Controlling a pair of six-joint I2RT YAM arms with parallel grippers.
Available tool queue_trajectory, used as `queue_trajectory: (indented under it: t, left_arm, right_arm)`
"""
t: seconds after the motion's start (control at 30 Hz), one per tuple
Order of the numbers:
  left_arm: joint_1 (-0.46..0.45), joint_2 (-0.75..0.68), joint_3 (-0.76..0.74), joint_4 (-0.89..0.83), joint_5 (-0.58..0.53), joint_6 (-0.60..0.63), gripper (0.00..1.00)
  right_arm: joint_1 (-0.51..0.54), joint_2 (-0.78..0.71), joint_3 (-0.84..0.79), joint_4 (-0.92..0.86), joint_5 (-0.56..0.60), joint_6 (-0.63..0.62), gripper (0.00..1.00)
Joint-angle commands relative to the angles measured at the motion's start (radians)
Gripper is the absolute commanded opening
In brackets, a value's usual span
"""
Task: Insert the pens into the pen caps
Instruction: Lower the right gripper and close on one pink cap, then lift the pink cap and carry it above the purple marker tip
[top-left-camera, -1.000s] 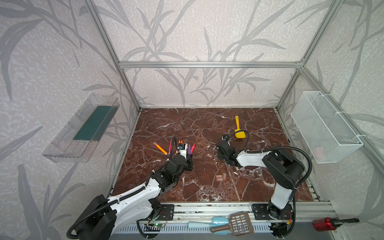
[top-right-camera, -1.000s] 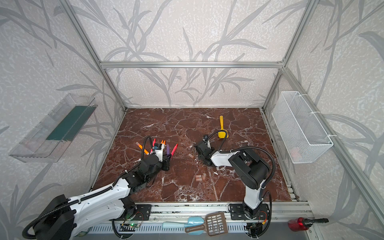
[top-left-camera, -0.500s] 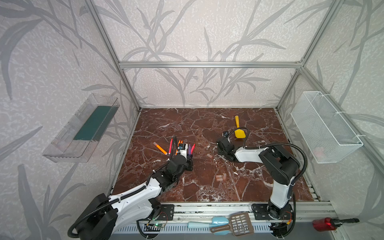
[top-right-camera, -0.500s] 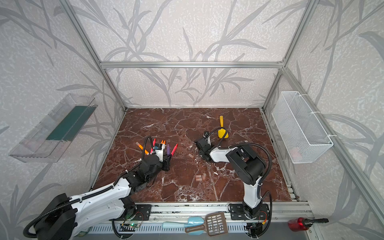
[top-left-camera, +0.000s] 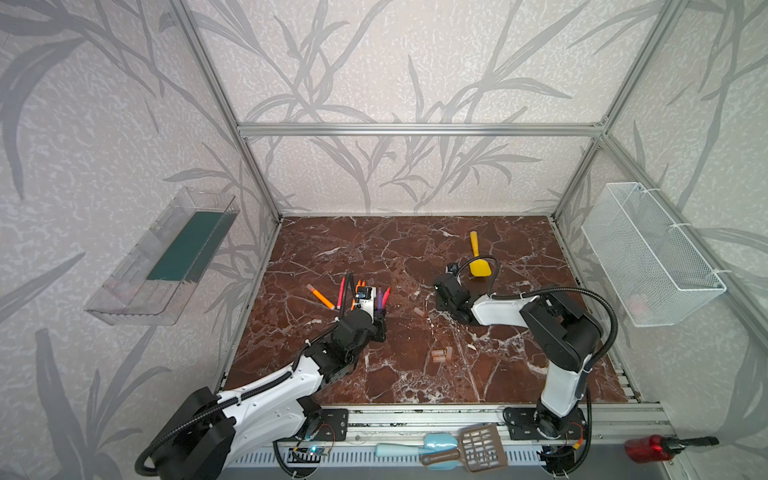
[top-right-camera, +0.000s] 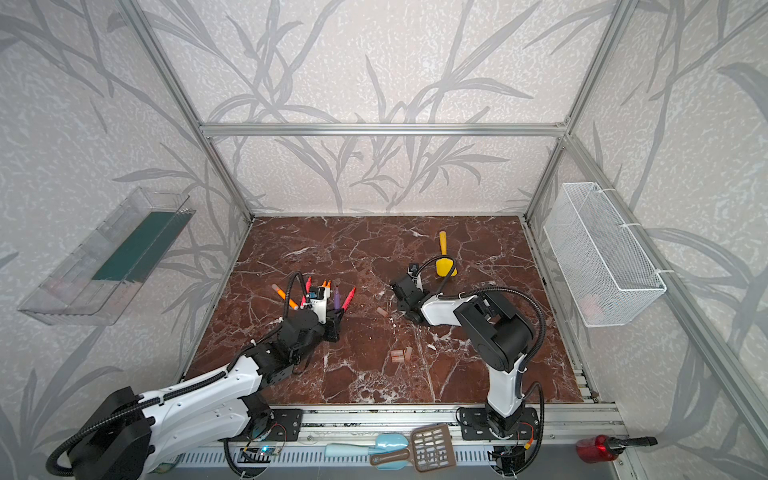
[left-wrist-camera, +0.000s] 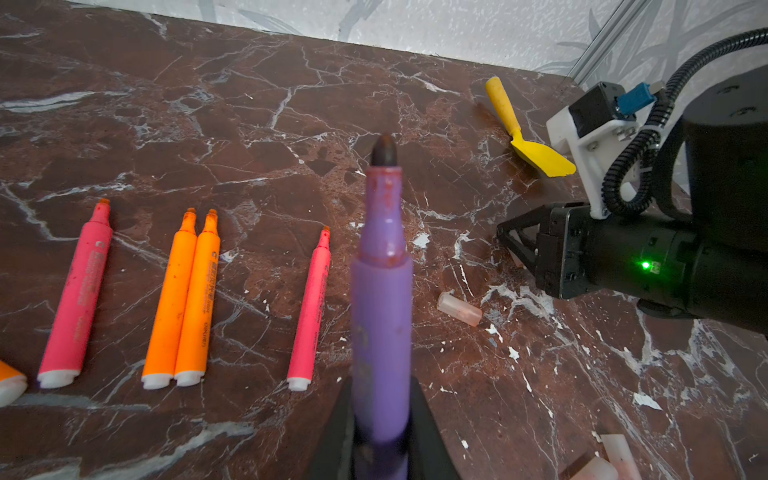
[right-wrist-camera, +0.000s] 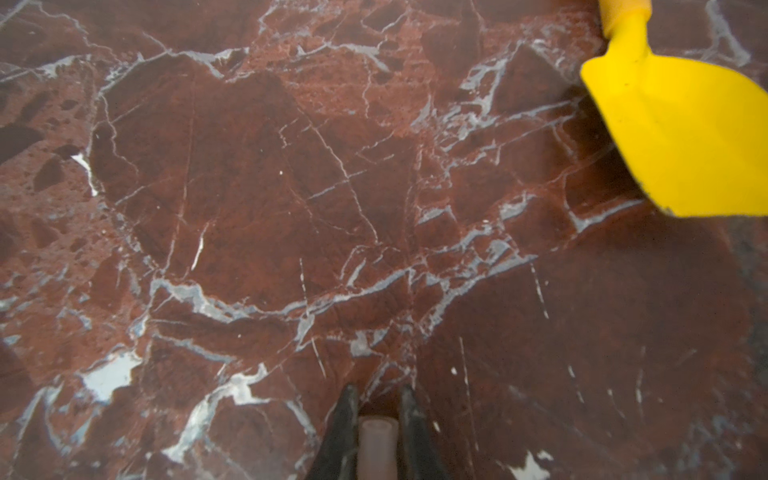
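Purple pen (left-wrist-camera: 380, 316) tapered; pen cap (right-wrist-camera: 377, 440) translucent.

In my black left pincer (left-wrist-camera: 380, 386) I saw a purple pen (left-wrist-camera: 380, 316) with a dark tip. Beside that pincer lay pink pens (left-wrist-camera: 79, 291) and orange pens (left-wrist-camera: 183, 299), all white-ended. My right pincer (right-wrist-camera: 378, 390), black too, held a pale pinkish, see-through cap (right-wrist-camera: 376, 440). Ahead of it were a yellow shovel (right-wrist-camera: 681, 137) and the red-brown table (right-wrist-camera: 249, 166), marbled with white veins.
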Motion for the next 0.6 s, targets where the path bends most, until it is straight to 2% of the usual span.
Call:
queue_trajectory:
  t: [0.0, 0.17, 0.4, 0.57]
  left_arm:
    - [0.004, -0.014, 0.009, 0.039, 0.028, 0.010, 0.00]
    - [0.003, -0.009, 0.004, 0.092, 0.140, 0.033, 0.00]
    - [0.002, -0.017, -0.021, 0.164, 0.234, 0.030, 0.00]
    - [-0.003, -0.036, -0.009, 0.181, 0.395, 0.045, 0.00]
  right_arm:
    - [-0.007, -0.032, -0.060, -0.095, -0.049, 0.028, 0.04]
    - [-0.007, -0.145, -0.126, -0.064, -0.062, 0.051, 0.03]
    - [-0.008, -0.395, -0.242, -0.019, -0.060, 0.061, 0.00]
    - [-0.008, -0.609, -0.303, -0.017, -0.083, 0.091, 0.00]
